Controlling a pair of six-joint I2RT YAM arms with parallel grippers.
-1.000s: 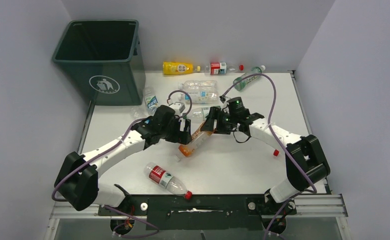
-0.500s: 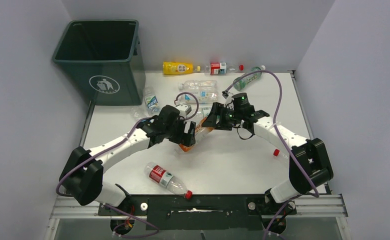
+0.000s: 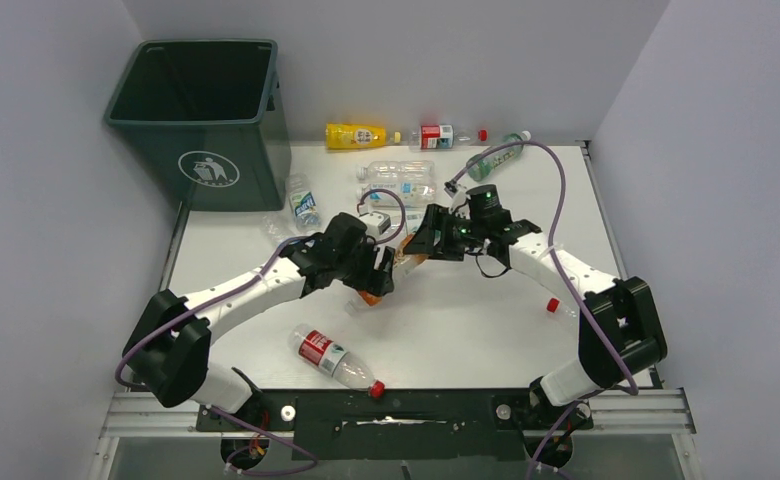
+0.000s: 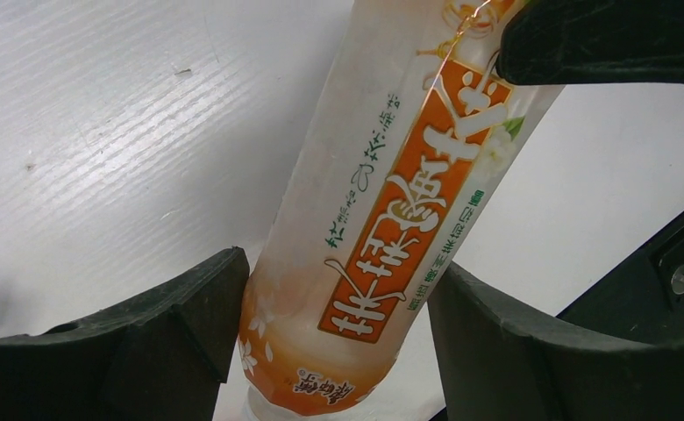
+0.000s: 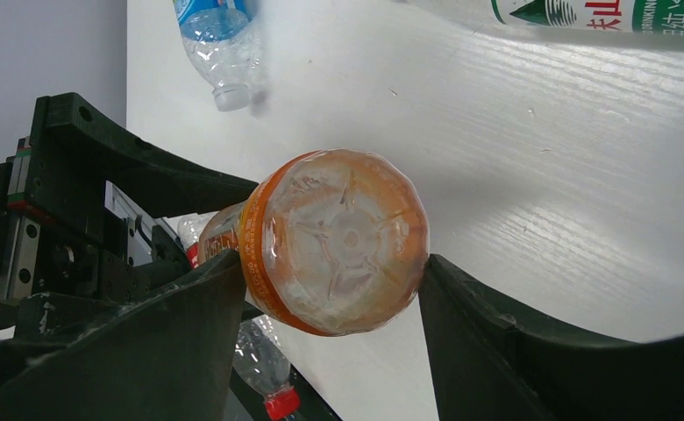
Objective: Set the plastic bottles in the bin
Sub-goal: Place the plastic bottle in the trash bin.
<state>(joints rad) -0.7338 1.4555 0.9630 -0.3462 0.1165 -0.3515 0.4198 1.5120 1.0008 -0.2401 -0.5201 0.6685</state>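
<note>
An orange-labelled plastic bottle (image 3: 371, 294) is held off the white table between both grippers, tilted. My left gripper (image 3: 378, 280) closes on its lower, neck end; in the left wrist view (image 4: 338, 307) both fingers press the bottle (image 4: 382, 219). My right gripper (image 3: 418, 250) is shut on its base end; in the right wrist view (image 5: 334, 289) the round base (image 5: 338, 237) sits between the fingers. The dark green bin (image 3: 211, 165) stands at the far left corner, open at the top.
A yellow bottle (image 3: 356, 135), a red-labelled one (image 3: 436, 135) and a green-labelled one (image 3: 496, 155) lie along the back wall. Clear bottles (image 3: 401, 180) lie behind the grippers, a blue-labelled one (image 3: 301, 200) by the bin, a red-labelled one (image 3: 331, 357) near the front. A red cap (image 3: 552, 305) lies at the right.
The right gripper lifted the orange bottle's base end. The left gripper moved right and closed round the bottle's lower end.
</note>
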